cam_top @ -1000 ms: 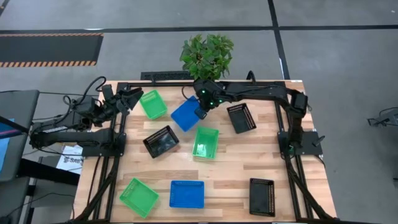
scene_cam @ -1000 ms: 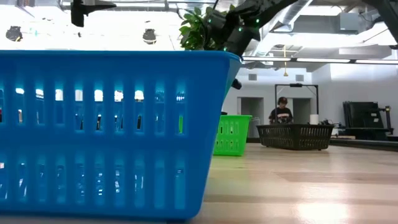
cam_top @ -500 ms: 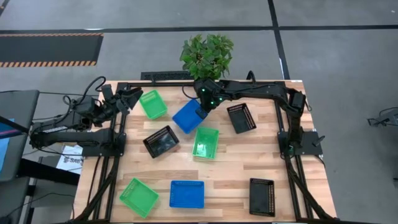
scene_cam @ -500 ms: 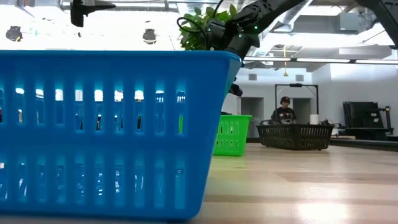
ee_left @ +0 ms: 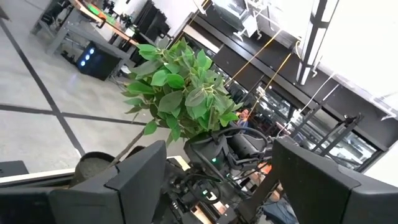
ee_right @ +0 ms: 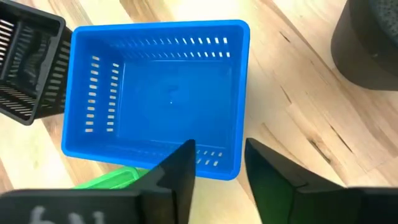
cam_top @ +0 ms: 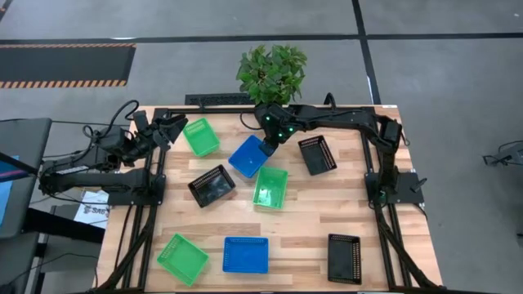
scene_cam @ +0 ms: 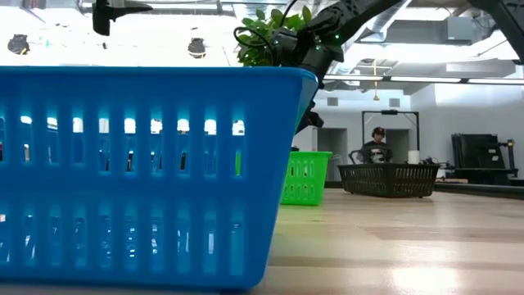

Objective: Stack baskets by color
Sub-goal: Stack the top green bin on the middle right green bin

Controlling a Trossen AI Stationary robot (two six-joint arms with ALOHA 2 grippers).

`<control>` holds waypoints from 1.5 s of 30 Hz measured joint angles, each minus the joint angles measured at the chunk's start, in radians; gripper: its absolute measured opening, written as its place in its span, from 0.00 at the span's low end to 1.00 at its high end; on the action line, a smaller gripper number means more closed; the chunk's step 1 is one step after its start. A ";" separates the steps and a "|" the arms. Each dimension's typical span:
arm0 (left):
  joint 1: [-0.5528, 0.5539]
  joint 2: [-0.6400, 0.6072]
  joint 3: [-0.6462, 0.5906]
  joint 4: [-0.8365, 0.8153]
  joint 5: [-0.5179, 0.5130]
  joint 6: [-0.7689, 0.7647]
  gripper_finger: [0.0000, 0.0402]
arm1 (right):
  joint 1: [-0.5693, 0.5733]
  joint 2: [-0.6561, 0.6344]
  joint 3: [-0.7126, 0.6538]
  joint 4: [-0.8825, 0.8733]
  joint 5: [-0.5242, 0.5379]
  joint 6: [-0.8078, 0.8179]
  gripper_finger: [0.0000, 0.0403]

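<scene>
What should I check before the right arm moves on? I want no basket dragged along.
1. Right gripper open: ok, fingers apart.
2. Fingers clear of the blue basket: cannot tell; its near wall shows between them.
3. Blue basket lying flat: cannot tell; one corner overlaps a green basket.
4. Potted plant clear of the right arm: cannot tell; it stands on the table, right by the arm.
5. Left gripper out of the way: ok, open at the table's back left.
</scene>
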 joint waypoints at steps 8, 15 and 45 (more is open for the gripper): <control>0.000 0.000 0.000 0.000 0.002 -0.002 0.70 | 0.005 -0.044 0.000 -0.036 0.004 0.000 0.48; 0.000 0.000 0.000 -0.024 0.070 -0.004 0.70 | 0.078 -0.117 0.000 -0.290 -0.003 0.000 0.45; 0.103 0.634 0.000 -0.541 0.134 -0.046 0.70 | 0.405 -0.162 -0.001 -0.498 0.200 0.229 0.54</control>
